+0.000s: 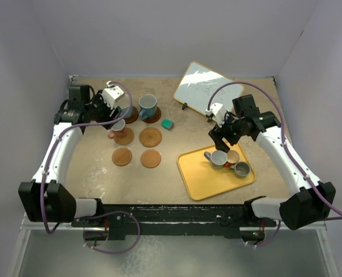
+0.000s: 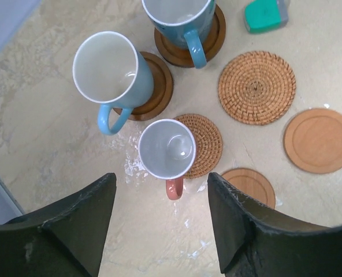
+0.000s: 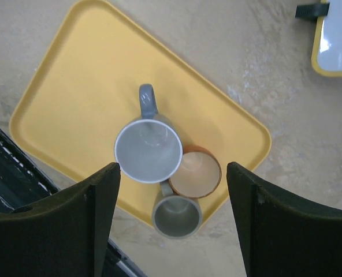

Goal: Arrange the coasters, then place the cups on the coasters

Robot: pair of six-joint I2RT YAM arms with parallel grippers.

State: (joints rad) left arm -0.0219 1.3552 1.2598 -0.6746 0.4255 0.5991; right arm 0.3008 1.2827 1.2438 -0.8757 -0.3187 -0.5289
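A pinkish cup (image 2: pixel 166 149) stands on a woven coaster (image 2: pixel 208 142), handle toward me. My left gripper (image 2: pixel 161 199) hovers open just above and behind it, holding nothing. Two light blue cups (image 2: pixel 110 68) (image 2: pixel 178 16) stand on dark brown coasters (image 2: pixel 157 86) (image 2: pixel 212 41). A second woven coaster (image 2: pixel 256 87) and two plain wooden coasters (image 2: pixel 319 140) (image 2: pixel 249 184) lie bare. My right gripper (image 3: pixel 172 173) hangs open over the yellow tray (image 3: pixel 78 98), above a large grey-blue cup (image 3: pixel 148 150), an orange-tan cup (image 3: pixel 198 173) and a grey cup (image 3: pixel 177 217).
A small teal block (image 1: pixel 167 124) lies right of the coasters. A whiteboard with a yellow rim (image 1: pixel 208 86) leans at the back right. The yellow tray (image 1: pixel 203 182) sits front right. Grey walls close in the table on three sides.
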